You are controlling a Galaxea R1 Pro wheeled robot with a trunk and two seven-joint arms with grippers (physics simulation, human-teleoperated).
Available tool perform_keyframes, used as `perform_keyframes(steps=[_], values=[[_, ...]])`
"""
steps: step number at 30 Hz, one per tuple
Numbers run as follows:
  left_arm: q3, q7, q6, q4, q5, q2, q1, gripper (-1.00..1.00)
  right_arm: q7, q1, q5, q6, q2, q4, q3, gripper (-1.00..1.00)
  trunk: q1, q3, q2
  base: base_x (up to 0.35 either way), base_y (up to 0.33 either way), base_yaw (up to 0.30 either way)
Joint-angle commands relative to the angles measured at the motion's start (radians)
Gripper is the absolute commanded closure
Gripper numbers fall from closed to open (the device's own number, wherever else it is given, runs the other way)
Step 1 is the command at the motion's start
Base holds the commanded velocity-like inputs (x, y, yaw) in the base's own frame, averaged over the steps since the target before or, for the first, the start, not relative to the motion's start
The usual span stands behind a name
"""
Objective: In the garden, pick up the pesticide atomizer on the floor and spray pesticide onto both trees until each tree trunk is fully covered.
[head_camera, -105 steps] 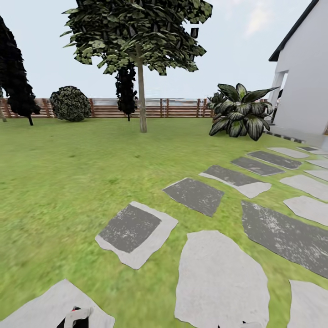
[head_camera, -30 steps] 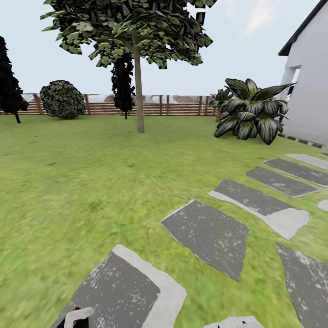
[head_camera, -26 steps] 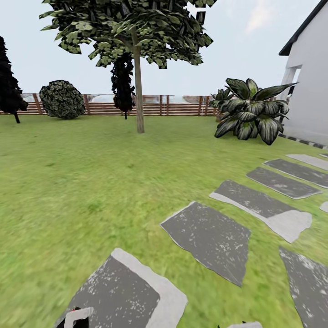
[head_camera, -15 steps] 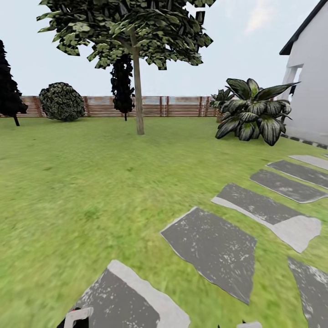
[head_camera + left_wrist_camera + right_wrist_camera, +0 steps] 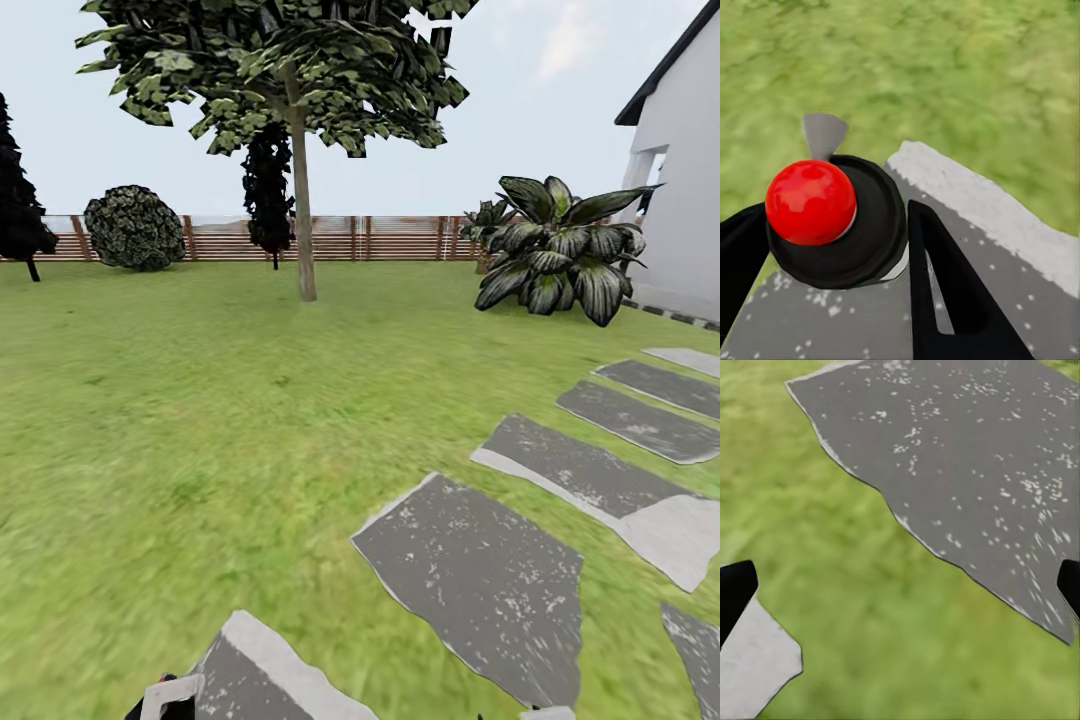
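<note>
Between the left hand's black fingers sat the pesticide atomizer, a black round body with a red ball top, gripped. The right hand was spread wide, empty. Likely the approach step: next, drive toward the grey-brown tree trunk at 11 o'clock, across green grass and grey stepping slabs.

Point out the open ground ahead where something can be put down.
Open lawn runs from the slabs to the fence, left of the tree trunk. It is crowded at right: slabs, the broad-leaf plant and the house wall.
</note>
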Motion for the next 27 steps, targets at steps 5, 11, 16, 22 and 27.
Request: perform_keyframes(steps=[5, 11, 16, 22, 27], values=[[0.000, 0.000, 0.000, 0.000, 0.000, 0.000, 0.000, 1.00, 0.000, 0.000, 0.000, 0.000, 0.000, 0.000, 0.000, -1.00, 0.000, 0.000, 0.000, 0.339, 0.000, 0.000], [0.000, 0.000, 0.000, 0.000, 0.000, 0.000, 0.000, 1.00, 0.000, 0.000, 0.000, 0.000, 0.000, 0.000, 0.000, -1.00, 0.000, 0.000, 0.000, 0.339, 0.000, 0.000], [0.000, 0.000, -0.001, 0.000, 0.000, 0.000, 0.000, 1.00, 0.000, 0.000, 0.000, 0.000, 0.000, 0.000, 0.000, -1.00, 0.000, 0.000, 0.000, 0.339, 0.000, 0.000], [0.000, 0.000, -0.002, 0.000, 0.000, 0.000, 0.000, 1.00, 0.000, 0.000, 0.000, 0.000, 0.000, 0.000, 0.000, -1.00, 0.000, 0.000, 0.000, 0.339, 0.000, 0.000], [0.000, 0.000, -0.002, 0.000, 0.000, 0.000, 0.000, 1.00, 0.000, 0.000, 0.000, 0.000, 0.000, 0.000, 0.000, -1.00, 0.000, 0.000, 0.000, 0.339, 0.000, 0.000]])
